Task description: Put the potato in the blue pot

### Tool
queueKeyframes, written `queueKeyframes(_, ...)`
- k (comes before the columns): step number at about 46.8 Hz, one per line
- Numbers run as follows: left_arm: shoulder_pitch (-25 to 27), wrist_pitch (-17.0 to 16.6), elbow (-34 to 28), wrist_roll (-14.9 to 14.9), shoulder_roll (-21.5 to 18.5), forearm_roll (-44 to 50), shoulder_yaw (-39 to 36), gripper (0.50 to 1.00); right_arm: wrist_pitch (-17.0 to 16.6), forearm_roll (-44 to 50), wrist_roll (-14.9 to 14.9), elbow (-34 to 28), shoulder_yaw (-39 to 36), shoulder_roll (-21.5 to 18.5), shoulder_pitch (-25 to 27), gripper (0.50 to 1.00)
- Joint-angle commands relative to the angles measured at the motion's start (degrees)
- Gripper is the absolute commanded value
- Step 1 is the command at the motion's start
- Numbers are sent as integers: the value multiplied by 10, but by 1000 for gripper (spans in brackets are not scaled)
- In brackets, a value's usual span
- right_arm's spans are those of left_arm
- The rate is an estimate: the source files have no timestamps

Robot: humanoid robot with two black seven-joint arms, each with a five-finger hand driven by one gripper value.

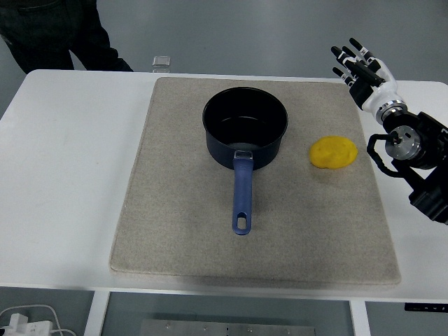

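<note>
A yellow potato (334,152) lies on the beige mat (175,231), to the right of the blue pot (245,129). The pot stands near the mat's far middle and looks empty; its blue handle (241,196) points toward the near edge. My right hand (358,68) hovers at the far right, beyond and to the right of the potato, with fingers spread and holding nothing. Its black forearm (420,157) comes in from the right edge. My left arm does not show.
The white table (63,182) extends to the left of the mat. A small clear object (162,64) stands at the table's far edge. A person in dark clothing (49,31) is at the top left.
</note>
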State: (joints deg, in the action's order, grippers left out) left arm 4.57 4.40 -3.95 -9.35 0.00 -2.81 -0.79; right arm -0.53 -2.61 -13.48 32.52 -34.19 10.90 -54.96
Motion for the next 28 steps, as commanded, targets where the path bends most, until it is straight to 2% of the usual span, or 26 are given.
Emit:
queueKeyframes(1, 0, 0, 0, -1, 0, 0, 0, 996, 0, 1, -1, 0, 0, 0, -1, 928)
queueKeyframes(15, 3, -1, 1, -1, 0, 0, 1, 996, -1, 1, 0, 1, 2, 0, -2, 928)
queueKeyframes(28, 3, -1, 0, -1, 0, 0, 0, 996, -7, 44, -1, 13, 5, 2, 1, 928)
